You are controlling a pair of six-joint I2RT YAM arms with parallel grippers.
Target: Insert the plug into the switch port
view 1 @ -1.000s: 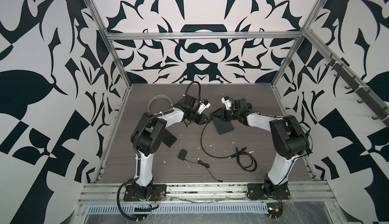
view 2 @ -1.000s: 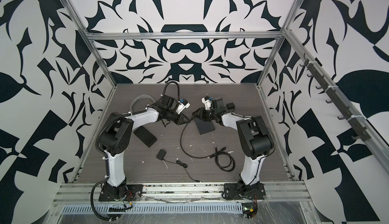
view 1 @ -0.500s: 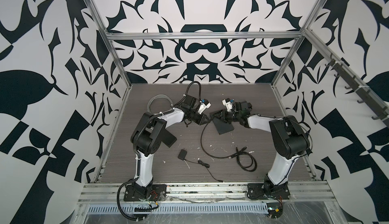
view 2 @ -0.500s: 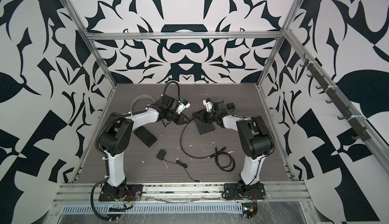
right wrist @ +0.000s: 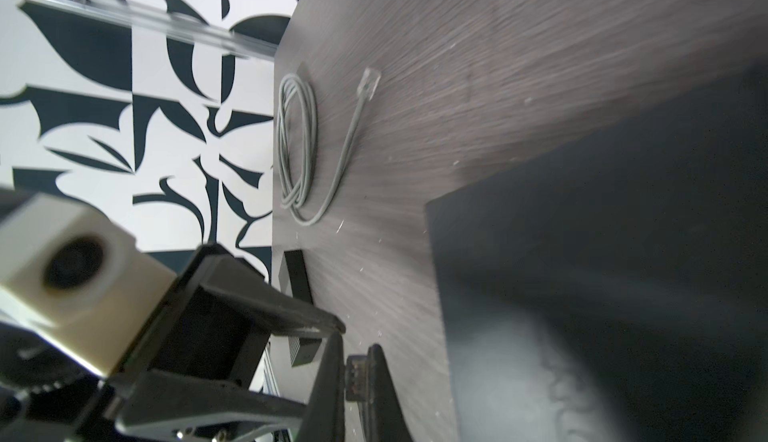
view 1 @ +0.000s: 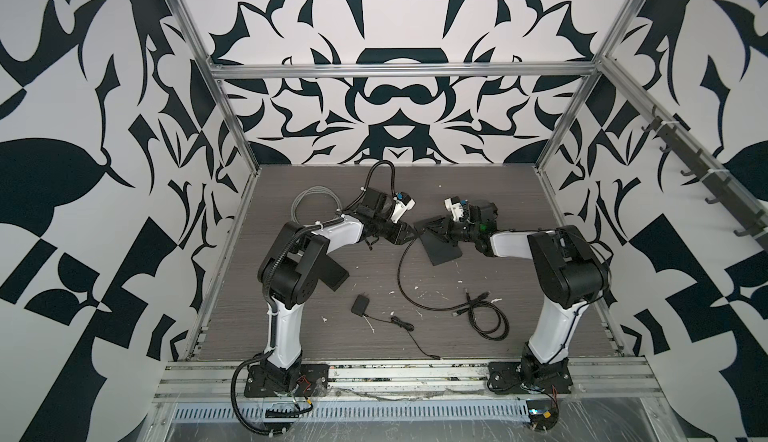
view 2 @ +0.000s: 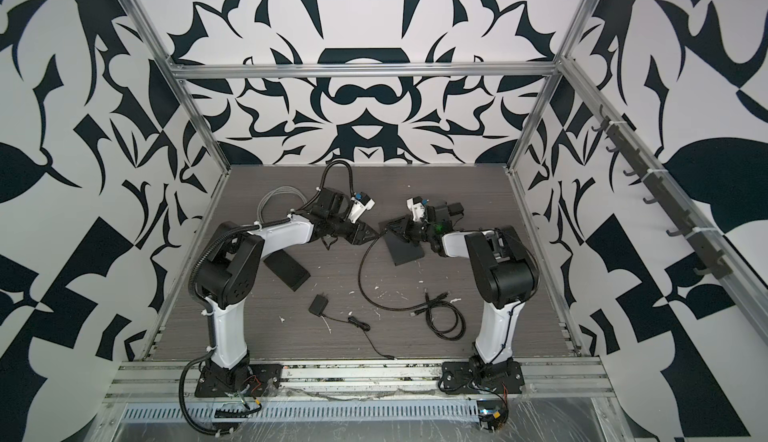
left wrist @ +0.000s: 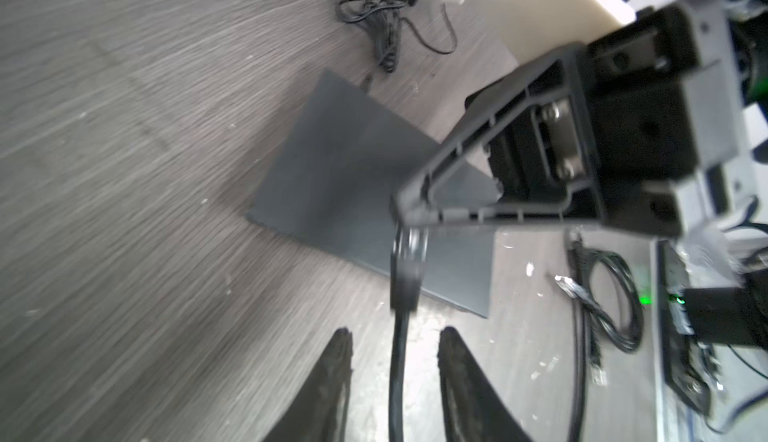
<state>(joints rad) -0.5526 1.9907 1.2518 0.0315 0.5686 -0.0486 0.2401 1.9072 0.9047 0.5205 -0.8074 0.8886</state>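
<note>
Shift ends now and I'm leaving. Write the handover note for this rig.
Left gripper: open; the black cable runs between its fingers, not gripped.
Right gripper: shut on the plug.
The plug is in no port, beside the dark slab. The black box, probably the switch, lies by the left arm.
Done: plug gripped.
To do: carry it to the switch port and insert it.

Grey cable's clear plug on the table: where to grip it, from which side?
Pinch the clear plug across its two long side faces, coming straight down from above. It lies flat on the table, apart from the coil, cord trailing behind, so both sides look open. Hold its rear half, leaving the nose free.
</note>
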